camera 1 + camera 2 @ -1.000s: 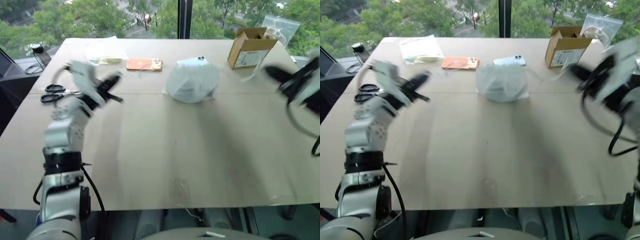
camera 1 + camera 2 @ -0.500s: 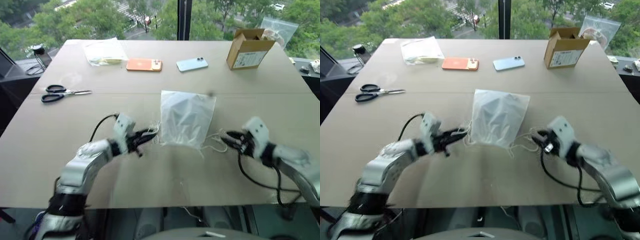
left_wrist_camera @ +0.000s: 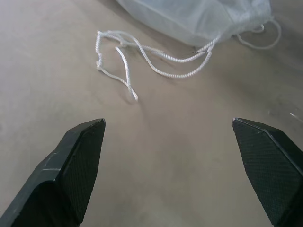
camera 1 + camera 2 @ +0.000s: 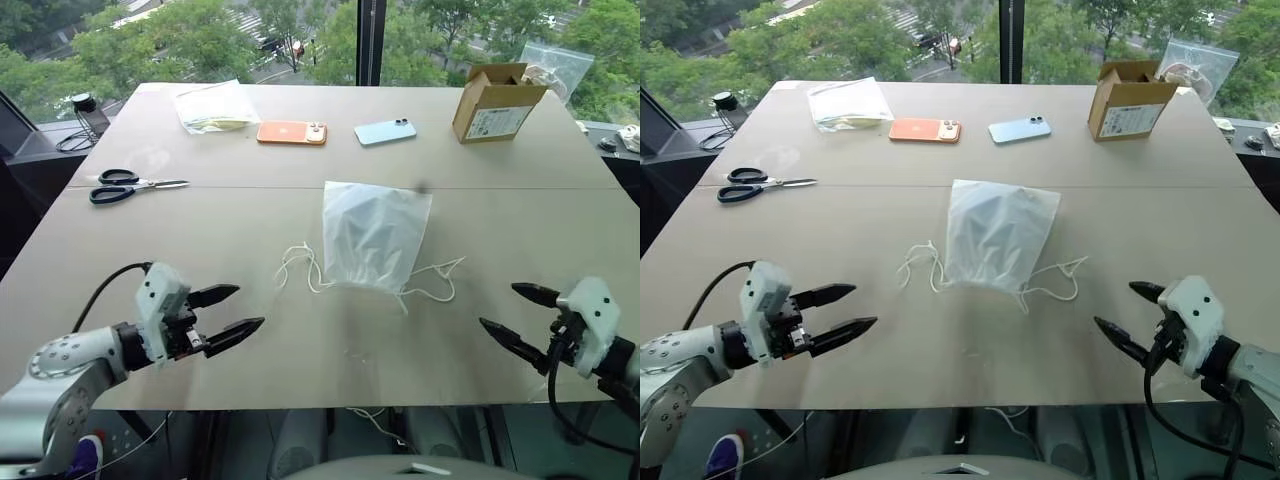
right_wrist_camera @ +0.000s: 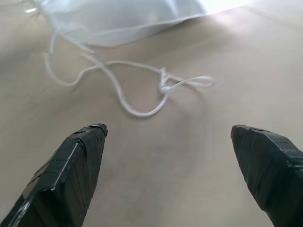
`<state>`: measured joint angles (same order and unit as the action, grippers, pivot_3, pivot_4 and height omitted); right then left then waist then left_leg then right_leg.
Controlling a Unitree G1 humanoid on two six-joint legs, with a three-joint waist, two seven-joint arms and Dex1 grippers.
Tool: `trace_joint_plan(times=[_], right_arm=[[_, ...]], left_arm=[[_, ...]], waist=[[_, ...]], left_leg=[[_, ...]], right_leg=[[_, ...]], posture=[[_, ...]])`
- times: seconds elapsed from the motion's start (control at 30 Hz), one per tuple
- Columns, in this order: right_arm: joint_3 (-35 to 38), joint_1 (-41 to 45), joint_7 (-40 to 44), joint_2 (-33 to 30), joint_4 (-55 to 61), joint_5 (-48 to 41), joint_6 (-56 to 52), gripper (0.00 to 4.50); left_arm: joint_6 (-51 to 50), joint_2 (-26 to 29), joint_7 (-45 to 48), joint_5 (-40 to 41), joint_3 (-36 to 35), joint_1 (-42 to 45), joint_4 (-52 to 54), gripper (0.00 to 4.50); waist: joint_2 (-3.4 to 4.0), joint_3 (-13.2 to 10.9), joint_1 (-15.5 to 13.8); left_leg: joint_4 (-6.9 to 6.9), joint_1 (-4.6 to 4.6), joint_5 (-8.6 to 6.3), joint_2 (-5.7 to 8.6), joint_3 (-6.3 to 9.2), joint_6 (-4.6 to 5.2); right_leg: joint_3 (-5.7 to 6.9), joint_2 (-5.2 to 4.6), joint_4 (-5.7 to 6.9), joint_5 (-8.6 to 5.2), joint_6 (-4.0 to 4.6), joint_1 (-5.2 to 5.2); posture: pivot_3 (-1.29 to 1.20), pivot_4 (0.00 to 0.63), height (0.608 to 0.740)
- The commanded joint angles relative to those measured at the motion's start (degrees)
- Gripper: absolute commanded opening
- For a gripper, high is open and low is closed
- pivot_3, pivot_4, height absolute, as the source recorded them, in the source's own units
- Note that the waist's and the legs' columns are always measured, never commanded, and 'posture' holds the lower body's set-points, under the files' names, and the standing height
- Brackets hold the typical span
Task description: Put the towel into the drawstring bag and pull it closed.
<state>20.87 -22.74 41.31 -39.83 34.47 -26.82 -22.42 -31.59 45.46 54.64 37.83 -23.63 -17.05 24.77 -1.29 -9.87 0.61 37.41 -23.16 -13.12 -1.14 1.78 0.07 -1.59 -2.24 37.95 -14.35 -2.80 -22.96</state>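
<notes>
The drawstring bag (image 4: 374, 236) lies in the middle of the table (image 4: 250, 250), its gathered mouth toward the near edge and a bluish shape, probably the towel, showing faintly through the thin fabric; white cords (image 4: 300, 268) trail loose on the tabletop from both sides of the mouth; half a second ago both grippers were clenched at those cords beside the bag, and now they have drawn back toward the near corners; the left gripper (image 4: 232, 310) hangs over the near left edge with its fingers spread wide and empty; the right gripper (image 4: 514, 316) hangs over the near right edge, also released and empty; a wide strip of bare table lies between each gripper and the bag; the bag itself has stayed where it was; scissors lie off to the left, and well beyond the bag sit a clear plastic bag (image 4: 212, 106), an orange phone (image 4: 291, 132), a blue phone (image 4: 385, 131) and a cardboard box (image 4: 495, 103) along the far side.
</notes>
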Motion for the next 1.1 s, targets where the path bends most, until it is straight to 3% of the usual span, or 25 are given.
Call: trace_joint_plan(times=[0.03, 0.17, 0.47, 0.63, 0.83, 1.1], right_arm=[[-0.8, 3.6, -3.1, 2.0, -3.5, 3.7, 3.7, 4.50], [-1.3, 6.3, -2.9, 2.7, -7.3, 5.5, 5.8, 4.50], [0.1, 5.5, 0.6, 2.1, -7.6, 3.2, 5.6, 4.50], [0.1, 3.1, 6.3, 2.6, -14.5, 4.2, 14.4, 4.50], [2.4, 10.2, 12.8, -2.8, -20.0, -0.7, 14.1, 4.50], [1.9, 13.1, 15.1, -5.9, -18.1, -1.8, 11.9, 4.50]], left_arm=[[0.7, -2.0, -1.9, 0.8, 0.7, -1.1, 5.3, 4.43], [0.8, -4.4, -5.2, 0.1, 2.1, -0.9, 7.7, 4.43], [0.1, -8.7, -15.1, -1.0, -0.1, 8.2, 0.4, 4.43], [1.5, -3.6, -5.8, -3.0, 4.4, 7.6, -4.2, 4.43], [4.8, 0.6, 0.7, -4.5, 4.7, 13.4, -14.1, 4.43], [4.3, -0.7, 0.7, -4.6, 7.3, 21.8, -18.1, 4.43]], waist=[[-0.03, 0.0, 0.2], [-0.02, 0.0, 0.0], [0.00, 0.0, -0.1], [0.00, 0.0, 0.2], [0.07, -0.1, 0.2], [0.03, -0.1, -0.2]], left_leg=[[-0.02, 0.05, 0.00, -0.01, -0.03, 0.00], [-0.08, 0.17, -0.01, -0.01, -0.24, 0.00], [-0.10, 0.29, -0.01, -0.03, -0.24, 0.00], [-0.13, 0.30, -0.04, -0.03, -0.34, 0.01], [-0.13, 0.42, -0.04, -0.08, -0.44, 0.02], [-0.20, 0.27, -0.04, -0.07, -0.32, 0.01]], right_leg=[[-0.07, 0.00, 0.00, 0.00, 0.00, 0.03], [-0.28, 0.02, 0.00, 0.00, 0.00, 0.06], [-0.24, 0.14, 0.00, 0.00, 0.01, 0.21], [-0.36, 0.16, -0.06, 0.00, 0.02, 0.22], [-0.45, 0.21, -0.02, 0.00, 0.01, 0.20], [-0.34, 0.23, -0.06, 0.12, 0.12, 0.20]], posture=[[0.00, 0.150, 0.740], [0.00, 0.150, 0.740], [0.00, 0.150, 0.740], [0.00, 0.150, 0.740], [0.00, 0.150, 0.740], [0.00, 0.150, 0.740]])
